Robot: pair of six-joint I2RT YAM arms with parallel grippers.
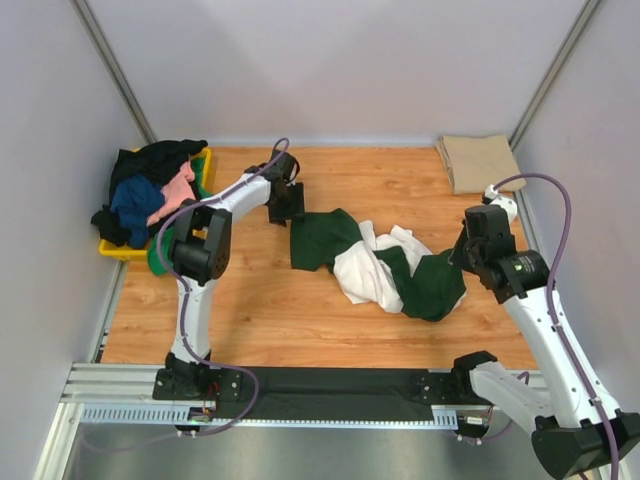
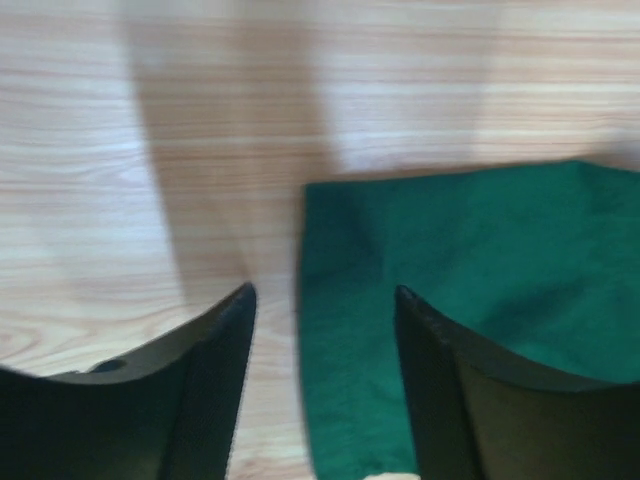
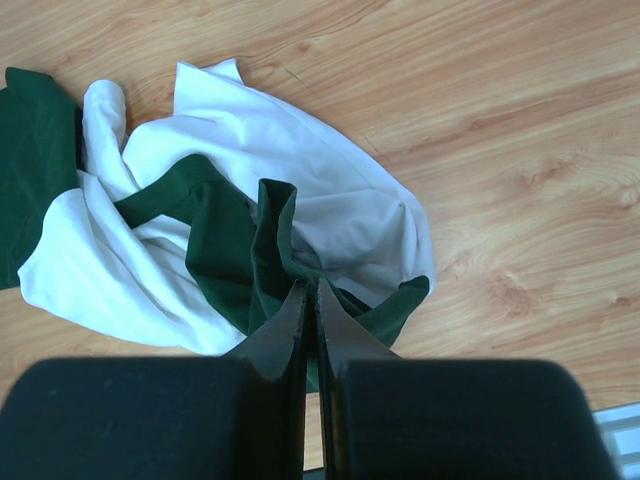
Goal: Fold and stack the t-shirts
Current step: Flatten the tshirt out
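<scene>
Centrally on the wooden table (image 1: 300,320), a cream and green t-shirt (image 1: 372,268) is seen lying crumpled. It is stretched in a loose band from left to right, with dark green parts at both ends and the cream body bunched between them. The left gripper (image 1: 287,212) is held at the shirt's left end with its fingers (image 2: 205,380) spread apart. In the left wrist view one finger is placed over bare wood and the other over flat green cloth, the straight cloth edge running between them, and nothing is gripped. Whether the fingertips touch the surface cannot be told. The right gripper (image 1: 460,255) is set at the shirt's right end, and in the right wrist view its fingers are pressed together on a raised fold of the dark green cloth. A tan t-shirt (image 1: 480,162) is laid folded flat in the far right corner, well apart from the rest. A heap of t-shirts (image 1: 150,190), black, blue and pink, is piled in a yellow tray (image 1: 120,250) at the far left edge, spilling over its rim.
</scene>
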